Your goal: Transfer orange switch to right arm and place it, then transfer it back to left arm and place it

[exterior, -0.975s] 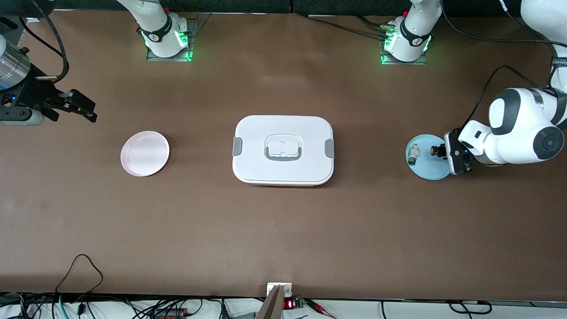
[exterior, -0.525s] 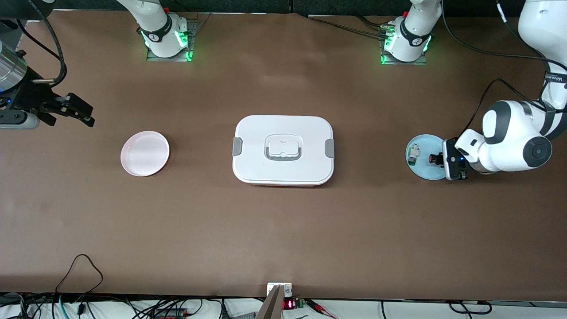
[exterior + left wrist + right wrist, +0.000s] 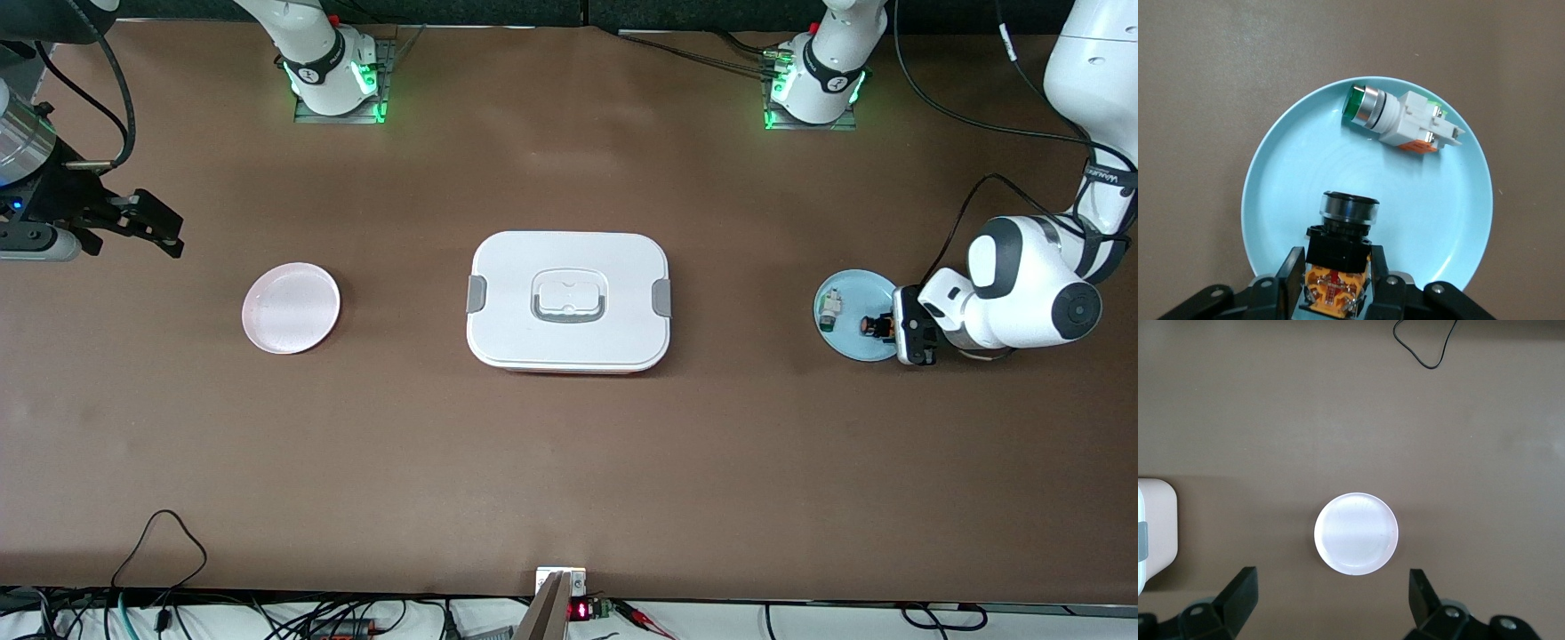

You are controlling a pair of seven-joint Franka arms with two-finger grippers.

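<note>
The orange switch (image 3: 868, 326) has a black body with an orange end (image 3: 1336, 291). My left gripper (image 3: 880, 327) is shut on it, one finger on each side (image 3: 1290, 272), just over the edge of the blue plate (image 3: 845, 345). Its black cap (image 3: 1349, 207) points across the blue plate (image 3: 1298, 167). The white box (image 3: 516, 267) stands closed at the middle of the table. My right gripper (image 3: 164, 233) waits open in the air at the right arm's end of the table, with nothing between its fingers (image 3: 1241, 590).
A small white-and-green part (image 3: 829, 308) (image 3: 1401, 120) lies on the blue plate. A pink plate (image 3: 291, 308) (image 3: 1356, 533) sits between the box and the right gripper. The box's corner (image 3: 1155, 527) shows in the right wrist view. Cables lie along the table's front edge.
The left gripper, shut on the orange switch, has shifted over the blue plate toward the plate's front-camera side. The right gripper has drawn slightly back toward its end of the table.
</note>
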